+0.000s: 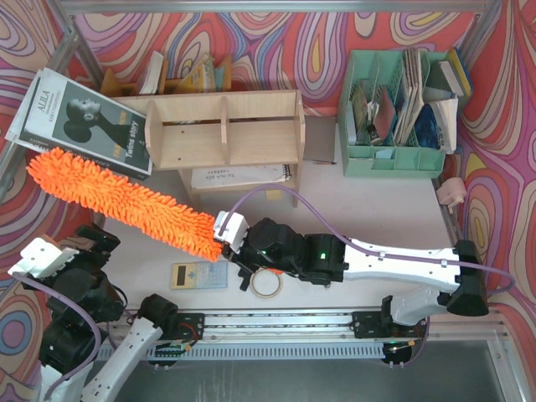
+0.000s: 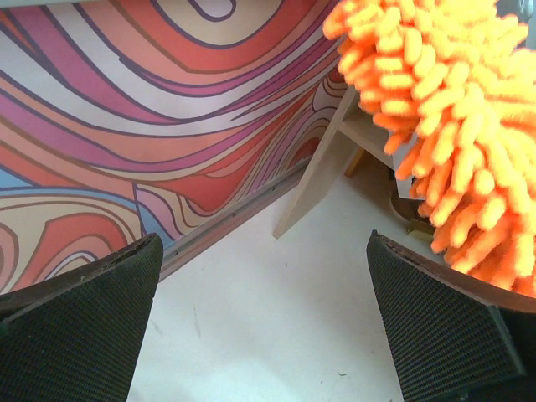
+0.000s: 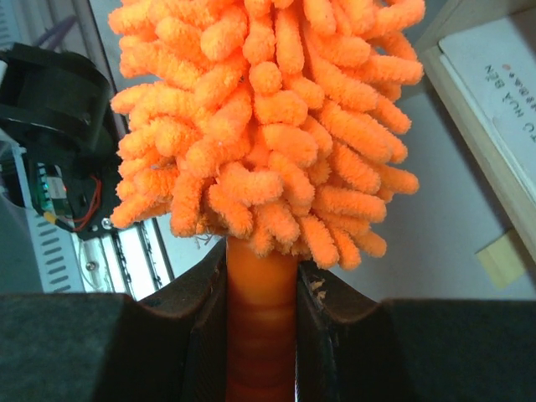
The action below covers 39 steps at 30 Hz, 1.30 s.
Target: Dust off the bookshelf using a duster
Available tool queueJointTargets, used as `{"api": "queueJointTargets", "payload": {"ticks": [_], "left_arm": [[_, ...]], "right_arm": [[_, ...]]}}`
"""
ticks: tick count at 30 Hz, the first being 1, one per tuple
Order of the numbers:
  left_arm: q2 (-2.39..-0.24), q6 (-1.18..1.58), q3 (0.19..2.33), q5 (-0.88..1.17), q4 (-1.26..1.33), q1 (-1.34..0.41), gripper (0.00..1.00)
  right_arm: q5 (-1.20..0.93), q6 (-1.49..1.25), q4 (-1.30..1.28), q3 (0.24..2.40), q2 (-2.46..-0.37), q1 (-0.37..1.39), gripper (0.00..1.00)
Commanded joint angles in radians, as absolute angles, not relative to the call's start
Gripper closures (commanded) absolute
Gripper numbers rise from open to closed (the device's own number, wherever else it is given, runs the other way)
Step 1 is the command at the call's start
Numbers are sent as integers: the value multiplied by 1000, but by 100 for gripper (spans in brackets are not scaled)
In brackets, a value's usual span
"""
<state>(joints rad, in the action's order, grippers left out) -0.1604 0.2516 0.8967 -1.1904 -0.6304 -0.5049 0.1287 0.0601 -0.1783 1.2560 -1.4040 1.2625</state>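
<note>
The light plywood bookshelf [image 1: 224, 127] stands at the back centre, with upright dividers and side legs. The fluffy orange duster [image 1: 117, 199] slants from the table's middle up to the left, its tip over a magazine left of the shelf. My right gripper [image 1: 224, 244] is shut on the duster's smooth orange handle [image 3: 261, 318], both jaws pressed against it. The duster's head [image 3: 268, 117] fills the upper right wrist view. My left gripper [image 2: 261, 318] hangs open over bare white table at the near left. The duster's tip [image 2: 452, 117] and a shelf leg [image 2: 316, 176] show ahead of it.
A mint green file organizer [image 1: 398, 113] with papers stands at the back right. A black-and-white magazine [image 1: 79, 117] leans at the back left. A calculator-like card [image 1: 198, 275] and a tape roll [image 1: 266, 283] lie near the front. A notebook [image 1: 239, 174] lies under the shelf.
</note>
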Motion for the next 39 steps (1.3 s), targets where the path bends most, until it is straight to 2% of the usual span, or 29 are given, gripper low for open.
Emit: {"api": "queueJointTargets", "payload": {"ticks": [1, 12, 23, 30, 39], "left_arm": [[-148, 263, 895, -1226, -643, -500, 2], [-148, 252, 890, -1201, -629, -500, 1], [-154, 248, 889, -1194, -627, -501, 2], [-156, 245, 889, -1191, -626, -501, 1], [-154, 242, 887, -1187, -621, -501, 1]], "right_arm": [[195, 30, -141, 1215, -1394, 1265, 100], [226, -51, -181, 1101, -1332, 1264, 100], [118, 5, -135, 1221, -1365, 1264, 100], [215, 16, -128, 1237, -1356, 1264, 100], [247, -56, -167, 1125, -1314, 1263, 100]]}}
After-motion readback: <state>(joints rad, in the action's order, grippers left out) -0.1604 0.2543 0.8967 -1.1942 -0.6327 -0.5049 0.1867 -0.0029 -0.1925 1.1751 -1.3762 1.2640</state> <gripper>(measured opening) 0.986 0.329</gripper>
